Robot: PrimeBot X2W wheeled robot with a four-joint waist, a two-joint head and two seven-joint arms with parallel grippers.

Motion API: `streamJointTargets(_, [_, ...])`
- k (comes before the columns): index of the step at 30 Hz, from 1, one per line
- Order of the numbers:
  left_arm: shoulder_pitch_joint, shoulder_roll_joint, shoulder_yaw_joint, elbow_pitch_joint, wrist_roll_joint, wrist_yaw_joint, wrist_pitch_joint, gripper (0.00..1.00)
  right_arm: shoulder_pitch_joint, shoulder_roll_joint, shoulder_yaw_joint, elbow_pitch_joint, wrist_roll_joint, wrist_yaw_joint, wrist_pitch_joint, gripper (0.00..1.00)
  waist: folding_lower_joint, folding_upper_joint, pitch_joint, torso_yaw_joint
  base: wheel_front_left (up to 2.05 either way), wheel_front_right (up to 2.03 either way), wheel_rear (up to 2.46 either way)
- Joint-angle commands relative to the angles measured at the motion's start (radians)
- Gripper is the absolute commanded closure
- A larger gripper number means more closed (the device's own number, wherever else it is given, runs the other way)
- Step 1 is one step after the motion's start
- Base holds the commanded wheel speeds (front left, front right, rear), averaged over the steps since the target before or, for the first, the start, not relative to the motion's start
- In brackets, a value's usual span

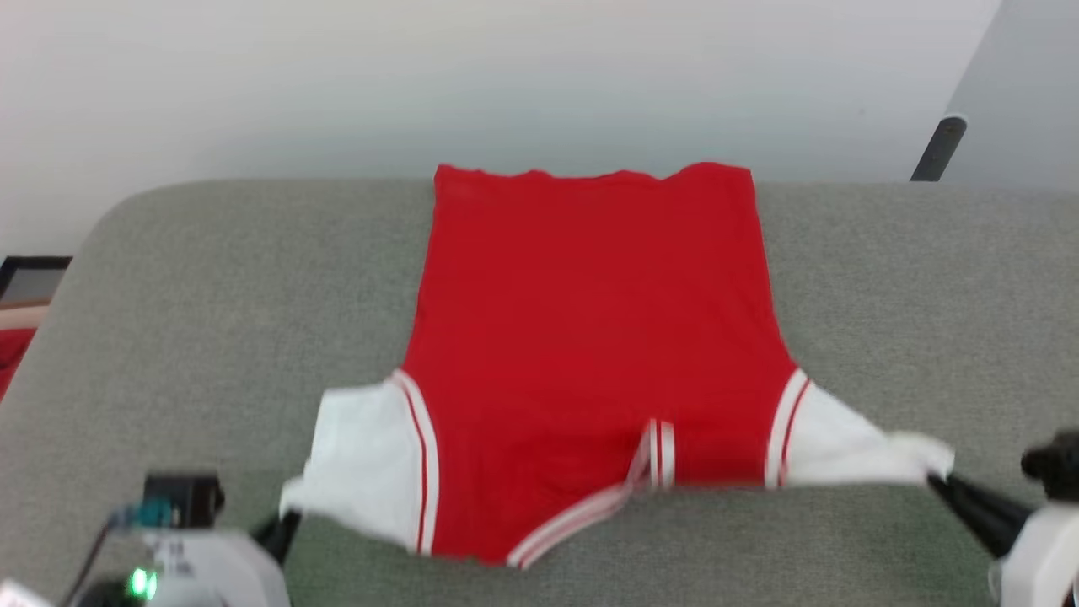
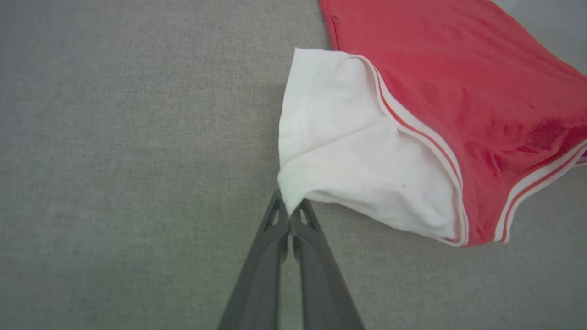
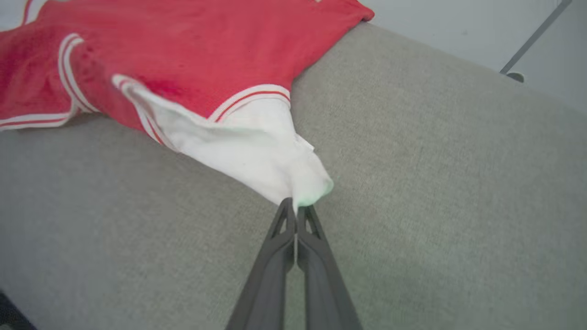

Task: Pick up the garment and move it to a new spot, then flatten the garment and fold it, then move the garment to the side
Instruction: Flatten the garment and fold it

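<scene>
Looks like a bare lab or test room. Grey cloth-covered table (image 1: 211, 278) under the right claw (image 1: 934, 480), plain white wall (image 1: 337, 76) and dark stand leg (image 1: 937, 150) beyond.

The garment (image 1: 590, 337) is red across its body, with 2 white sleeves. Where each sleeve meets the red, white trim carries 1 red stripe, and the neck has the same striped trim. The table (image 1: 211, 320) under the garment is grey-green. My left gripper (image 2: 290, 207) and right gripper (image 3: 296, 206) are dark grey.
</scene>
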Motion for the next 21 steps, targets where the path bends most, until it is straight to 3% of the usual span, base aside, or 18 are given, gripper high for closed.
streamJointTargets(1, [0.032,0.011,0.002,-0.026,-0.011,0.023,-0.007,1.00,0.031,-0.007,-0.020,-0.012,0.000,-0.001,0.007,1.00,0.0000,0.0000,-0.002,-0.004,0.00,0.00,0.00])
streamJointTargets(6, [0.182,0.065,0.027,-0.183,-0.069,0.136,-0.057,1.00,0.199,-0.011,-0.112,-0.107,-0.001,-0.001,0.071,1.00,0.0000,0.0000,0.009,-0.006,0.00,0.00,0.00])
streamJointTargets(11, [0.300,0.091,0.050,-0.293,-0.129,0.211,-0.099,1.00,0.347,0.008,-0.214,-0.173,-0.009,-0.001,0.138,1.00,0.0000,0.0000,0.024,-0.001,0.00,0.00,0.00])
streamJointTargets(15, [0.349,0.092,0.068,-0.349,-0.147,0.243,-0.127,1.00,0.424,0.031,-0.301,-0.216,-0.039,-0.001,0.182,1.00,0.0000,0.0000,0.037,0.007,0.00,0.00,0.00])
streamJointTargets(21, [0.329,0.079,0.061,-0.367,-0.122,0.252,-0.126,1.00,0.472,0.097,-0.389,-0.273,-0.084,-0.001,0.250,0.97,0.0000,0.0000,0.051,0.020,0.00,0.00,0.00])
